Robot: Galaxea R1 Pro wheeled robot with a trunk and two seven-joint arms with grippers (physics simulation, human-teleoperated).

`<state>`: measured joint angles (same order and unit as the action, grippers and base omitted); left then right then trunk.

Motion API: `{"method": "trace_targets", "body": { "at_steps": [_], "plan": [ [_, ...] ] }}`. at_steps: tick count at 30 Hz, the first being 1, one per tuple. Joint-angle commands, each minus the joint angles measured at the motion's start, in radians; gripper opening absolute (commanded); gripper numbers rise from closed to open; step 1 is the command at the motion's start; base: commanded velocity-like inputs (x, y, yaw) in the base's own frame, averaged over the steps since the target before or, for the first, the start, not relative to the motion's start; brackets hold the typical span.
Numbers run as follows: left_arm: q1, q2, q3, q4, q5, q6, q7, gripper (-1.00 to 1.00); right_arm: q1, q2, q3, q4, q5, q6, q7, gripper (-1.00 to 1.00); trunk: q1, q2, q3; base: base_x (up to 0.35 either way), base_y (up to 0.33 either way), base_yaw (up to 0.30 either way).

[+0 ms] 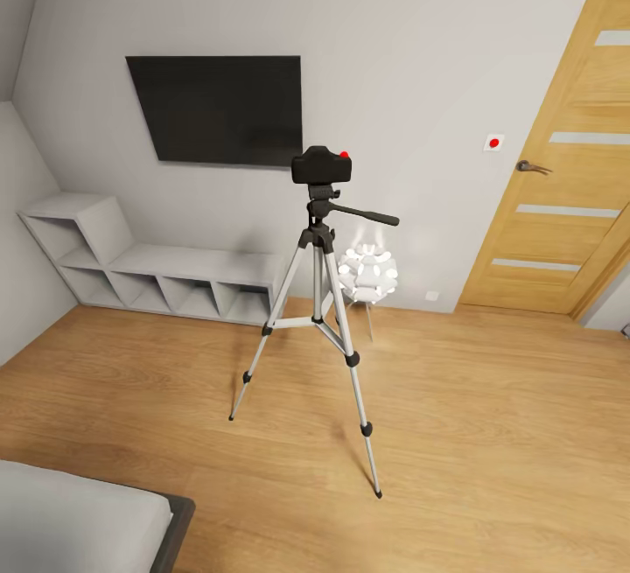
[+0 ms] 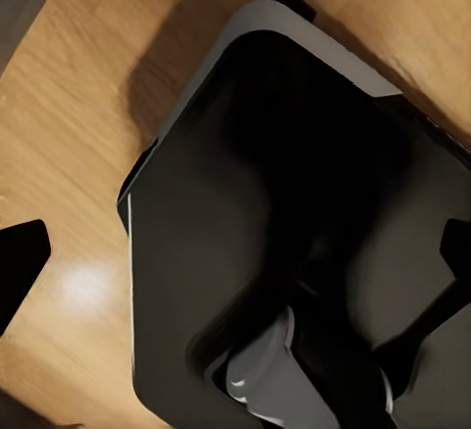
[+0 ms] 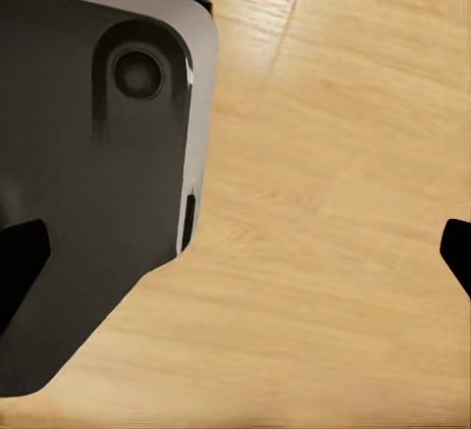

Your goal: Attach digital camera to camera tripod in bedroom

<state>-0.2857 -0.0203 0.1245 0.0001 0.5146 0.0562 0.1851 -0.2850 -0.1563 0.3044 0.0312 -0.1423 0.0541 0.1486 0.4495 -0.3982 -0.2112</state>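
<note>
Bed (image 1: 83,520) cut off at lower left corner. Door (image 1: 569,162) cut by right edge. Lamp (image 1: 369,274) partly hidden behind tripod (image 1: 319,319) leg.

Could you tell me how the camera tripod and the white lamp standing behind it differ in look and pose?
The camera tripod is taller, with silver legs and black joints, while the white lamp is low, on thin legs. The tripod carries the digital camera on its black head; the lamp carries a glowing cluster of white shades. The tripod stands nearer on the open floor; the lamp sits by the wall. Both stand upright on the wood floor.
</note>
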Motion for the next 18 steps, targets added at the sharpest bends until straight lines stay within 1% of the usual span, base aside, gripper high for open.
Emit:
{"method": "trace_targets", "body": {
  "at_steps": [1, 2, 3, 4, 5, 8, 13, 18],
  "plan": [
    [-0.001, 0.0, 0.008, 0.0, -0.017, 0.003, 0.004, 1.0, 0.001, 0.007, 0.008, 0.002, -0.012, 0.002, -0.002, 1.0, 0.001, -0.002, -0.002, 0.0, 0.0, 0.0],
    [0.0, 0.001, 0.008, 0.0, -0.029, 0.003, 0.004, 1.0, 0.004, 0.02, 0.008, 0.002, -0.016, 0.004, -0.011, 1.0, 0.001, -0.002, -0.002, 0.0, 0.0, 0.0],
    [0.0, 0.001, 0.008, 0.0, -0.052, 0.004, 0.004, 1.0, 0.005, 0.026, 0.007, 0.002, -0.019, 0.004, -0.014, 1.0, 0.001, -0.002, -0.002, 0.0, 0.0, 0.0],
    [0.0, 0.001, 0.008, 0.0, -0.064, 0.004, 0.004, 1.0, 0.006, 0.032, 0.005, 0.002, -0.023, 0.004, -0.016, 1.0, 0.001, -0.002, -0.002, 0.0, 0.0, 0.0],
    [0.0, 0.0, 0.008, 0.0, -0.084, 0.005, 0.004, 1.0, 0.007, 0.04, 0.004, 0.002, -0.034, 0.003, -0.02, 1.0, 0.001, -0.002, -0.002, 0.0, 0.0, 0.0],
    [0.0, -0.002, 0.008, 0.0, -0.11, 0.004, 0.004, 1.0, 0.008, 0.05, 0.003, 0.002, -0.054, -0.003, -0.023, 1.0, 0.001, -0.002, -0.002, 0.0, 0.0, 0.0],
    [0.0, -0.003, 0.007, 0.0, -0.124, -0.003, 0.004, 1.0, 0.009, 0.055, 0.001, 0.003, -0.072, -0.009, -0.025, 1.0, 0.001, -0.002, 0.003, 0.0, 0.0, 0.0],
    [0.0, 0.0, 0.009, -0.001, -0.126, -0.008, 0.008, 1.0, 0.011, 0.055, 0.0, 0.003, -0.077, -0.015, -0.026, 1.0, 0.001, -0.002, 0.01, 0.0, 0.0, 0.0]
  ]
}}
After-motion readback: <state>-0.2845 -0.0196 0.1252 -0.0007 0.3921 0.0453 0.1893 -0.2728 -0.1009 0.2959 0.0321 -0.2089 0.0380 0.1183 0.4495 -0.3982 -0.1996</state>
